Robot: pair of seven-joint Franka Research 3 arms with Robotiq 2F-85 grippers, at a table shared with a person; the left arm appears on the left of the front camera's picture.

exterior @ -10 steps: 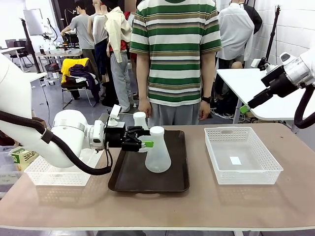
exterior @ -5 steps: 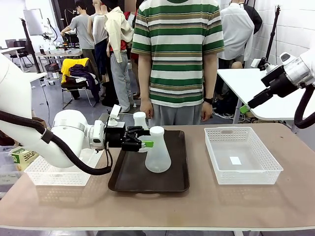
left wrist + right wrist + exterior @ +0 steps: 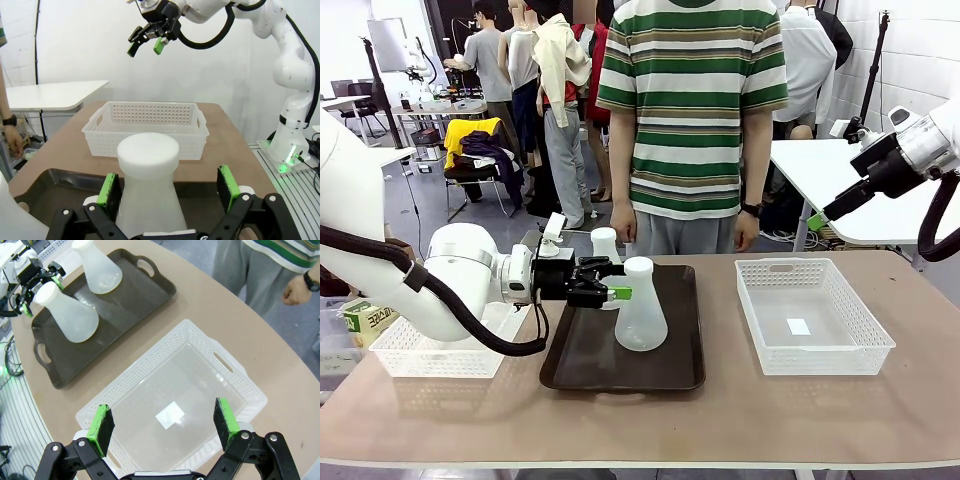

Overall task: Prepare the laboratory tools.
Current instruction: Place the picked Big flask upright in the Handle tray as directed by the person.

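Two frosted-white flasks stand on the dark brown tray (image 3: 672, 372). The near flask (image 3: 640, 308) (image 3: 148, 151) (image 3: 69, 315) has its neck between the fingers of my left gripper (image 3: 617, 292) (image 3: 167, 186) (image 3: 36, 282), which is open; both green pads stand apart from the neck. The far flask (image 3: 606, 243) (image 3: 99, 268) stands behind it, partly hidden by the left wrist. My right gripper (image 3: 817, 221) (image 3: 162, 425) (image 3: 146, 44) hangs open and holds nothing, high above the right white basket (image 3: 866, 352) (image 3: 234, 371).
A second white mesh basket (image 3: 425, 357) sits at the left under my left arm. A person in a striped shirt stands at the table's far side, one hand (image 3: 294, 288) hanging near the edge. A white table (image 3: 830, 180) stands behind on the right.
The person has shifted slightly to the right. Both arms and both flasks have stayed where they were.
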